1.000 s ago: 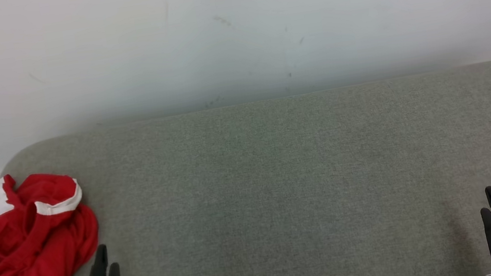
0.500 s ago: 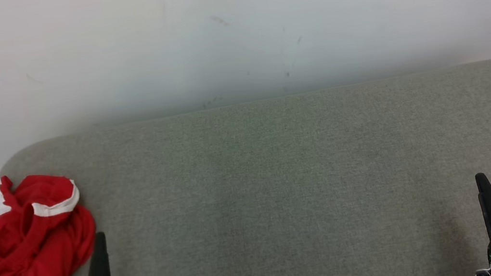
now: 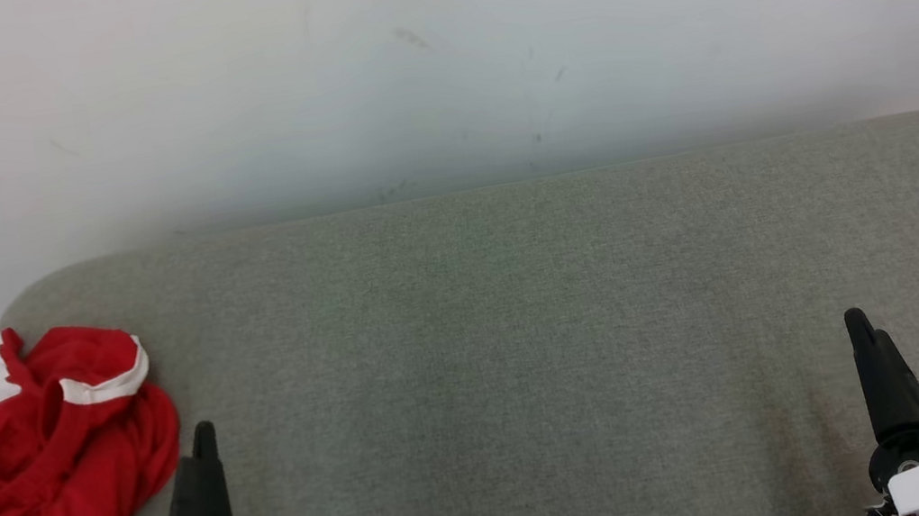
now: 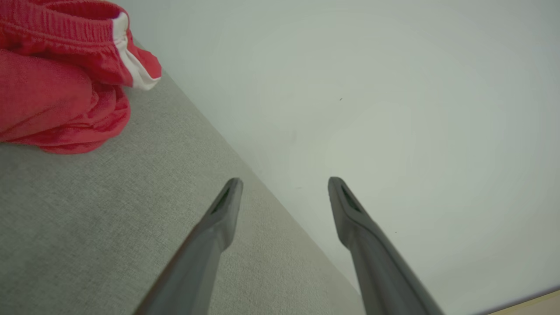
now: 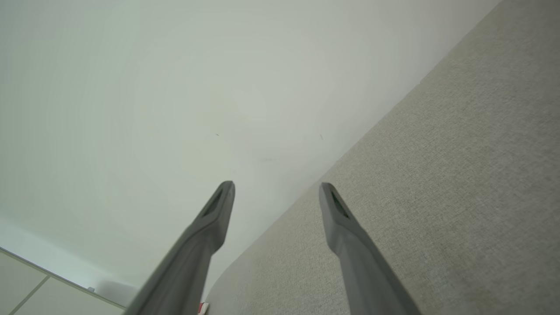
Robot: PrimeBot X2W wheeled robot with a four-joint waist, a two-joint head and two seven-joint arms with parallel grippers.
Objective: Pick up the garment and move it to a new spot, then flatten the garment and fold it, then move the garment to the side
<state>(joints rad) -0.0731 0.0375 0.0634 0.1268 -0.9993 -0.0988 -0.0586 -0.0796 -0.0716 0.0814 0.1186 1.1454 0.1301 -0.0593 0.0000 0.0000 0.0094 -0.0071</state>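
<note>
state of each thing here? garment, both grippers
garment: crumpled in a heap at the left end of the grey surface, unfolded, not held
left gripper: open, empty, just beside the garment
right gripper: open, empty, over the surface far from the garment

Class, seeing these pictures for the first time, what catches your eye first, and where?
The crumpled red garment with white trim, heaped at the left end of the grey cushion. Then two open grippers low in the head view: the left gripper beside the garment, the right gripper over bare fabric.
</note>
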